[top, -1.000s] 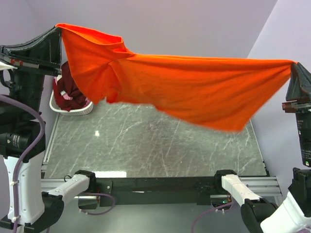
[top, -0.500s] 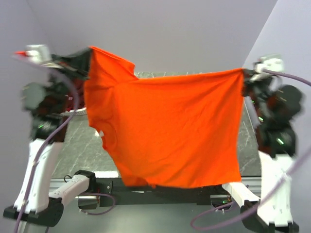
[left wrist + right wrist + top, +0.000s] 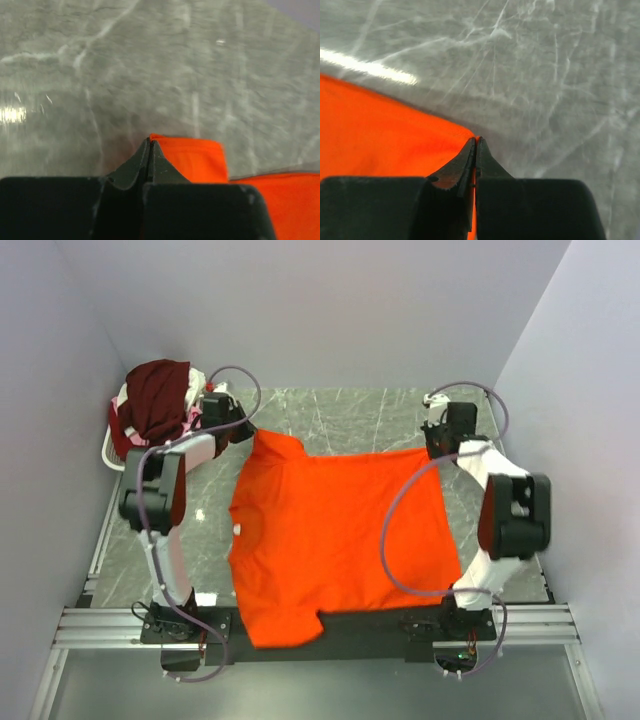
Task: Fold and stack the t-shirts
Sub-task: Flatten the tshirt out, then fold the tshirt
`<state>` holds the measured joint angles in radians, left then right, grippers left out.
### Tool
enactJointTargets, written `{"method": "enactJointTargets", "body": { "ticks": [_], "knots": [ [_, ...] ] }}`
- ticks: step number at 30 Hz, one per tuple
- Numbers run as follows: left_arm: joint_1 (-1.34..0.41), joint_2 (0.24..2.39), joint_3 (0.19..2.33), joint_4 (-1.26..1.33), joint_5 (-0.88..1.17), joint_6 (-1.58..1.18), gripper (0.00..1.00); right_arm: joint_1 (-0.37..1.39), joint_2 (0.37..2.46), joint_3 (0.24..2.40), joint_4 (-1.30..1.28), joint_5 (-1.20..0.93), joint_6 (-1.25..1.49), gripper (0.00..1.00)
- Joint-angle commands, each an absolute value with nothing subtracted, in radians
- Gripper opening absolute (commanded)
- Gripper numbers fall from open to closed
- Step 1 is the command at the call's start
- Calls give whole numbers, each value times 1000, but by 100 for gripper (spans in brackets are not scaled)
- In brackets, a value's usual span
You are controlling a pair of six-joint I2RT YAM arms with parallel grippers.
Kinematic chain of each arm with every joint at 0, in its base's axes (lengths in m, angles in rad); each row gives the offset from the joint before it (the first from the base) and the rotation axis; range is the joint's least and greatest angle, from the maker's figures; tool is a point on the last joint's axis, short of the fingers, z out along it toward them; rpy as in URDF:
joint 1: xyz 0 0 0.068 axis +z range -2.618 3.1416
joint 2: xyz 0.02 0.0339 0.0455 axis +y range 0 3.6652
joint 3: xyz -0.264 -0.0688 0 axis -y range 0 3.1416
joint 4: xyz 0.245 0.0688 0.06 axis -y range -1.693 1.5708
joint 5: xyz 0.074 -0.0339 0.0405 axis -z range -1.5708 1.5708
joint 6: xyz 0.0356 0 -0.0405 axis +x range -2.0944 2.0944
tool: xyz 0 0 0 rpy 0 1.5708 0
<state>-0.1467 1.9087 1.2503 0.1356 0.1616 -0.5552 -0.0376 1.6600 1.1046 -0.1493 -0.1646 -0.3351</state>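
As both claws (image 3: 150,142) (image 3: 475,141) pinch it, one orange t-shirt (image 3: 330,540) hangs spread.

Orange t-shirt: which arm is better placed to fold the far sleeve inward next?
Left, probably: the left gripper is shut on the far sleeve of the orange t-shirt; the right gripper holds its hem corner.

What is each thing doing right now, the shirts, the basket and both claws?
orange t-shirt: held stretched over the table, still being lowered onto it
left claw: shut on its far sleeve
right claw: shut on its far corner
maroon t-shirt: crumpled on top of the basket
basket: heaped with clothes
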Motion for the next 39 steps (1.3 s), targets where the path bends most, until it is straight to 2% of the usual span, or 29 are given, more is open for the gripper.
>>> {"method": "enactJointTargets", "body": {
  "ticks": [1, 6, 12, 18, 24, 39],
  "knots": [
    [-120, 1997, 1460, 127, 204, -592, 0, -43, 1778, 1294, -72, -129, -350, 0],
    [-109, 2104, 1647, 63, 212, -589, 0, -43, 1927, 1416, -101, -66, -339, 0],
    [-101, 2148, 1753, 5, 248, -549, 0, -63, 1962, 1496, -100, -58, -284, 0],
    [-92, 2072, 1684, 46, 294, -545, 0, -103, 1934, 1509, -118, -152, -232, 0],
    [-92, 2026, 1597, 75, 327, -537, 0, -104, 1875, 1430, -109, -228, -224, 0],
    [-91, 1827, 1344, 156, 377, -542, 0, -112, 1761, 1284, -121, -278, -264, 0]
  ]
}}
